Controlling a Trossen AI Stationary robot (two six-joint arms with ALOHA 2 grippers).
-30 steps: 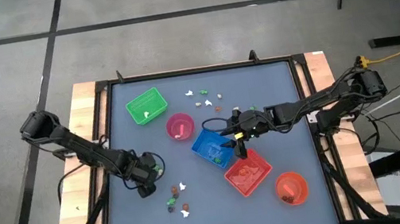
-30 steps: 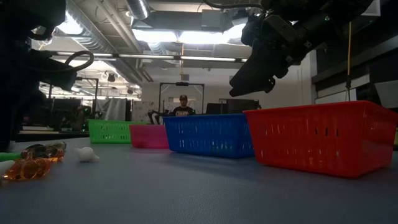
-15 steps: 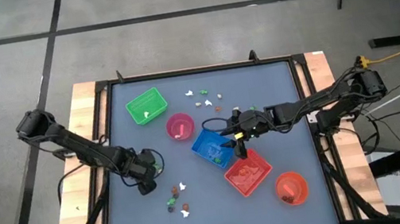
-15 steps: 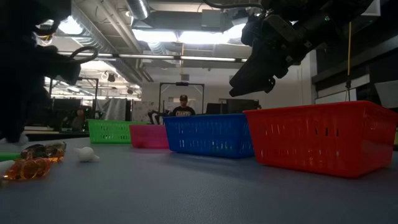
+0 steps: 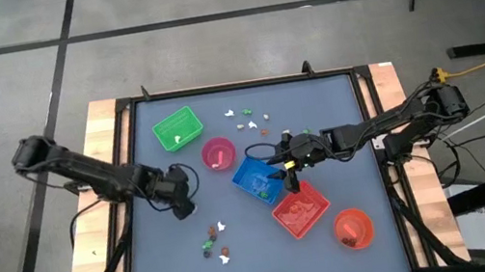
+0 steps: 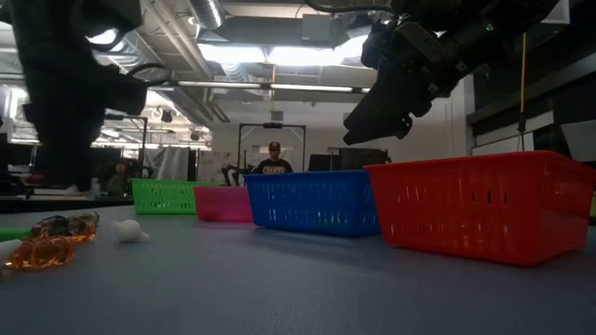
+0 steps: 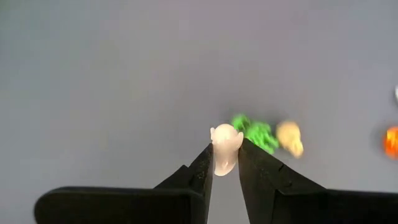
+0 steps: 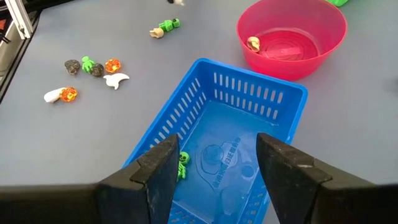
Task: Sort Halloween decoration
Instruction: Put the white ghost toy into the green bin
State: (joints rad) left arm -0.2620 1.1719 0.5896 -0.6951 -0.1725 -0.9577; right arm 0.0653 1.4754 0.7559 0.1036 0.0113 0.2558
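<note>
Grey concrete floor [image 5: 238, 49], bright ceiling lights [image 6: 279, 54], exposed ducts overhead.

Dark arms (black cables), yellow mark, prob.

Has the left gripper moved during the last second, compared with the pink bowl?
Yes. The left gripper, shut on a white trinket, moved nearer to the pink bowl.

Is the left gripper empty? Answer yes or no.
No: the left gripper is shut on a white ghost trinket between its fingertips.
</note>
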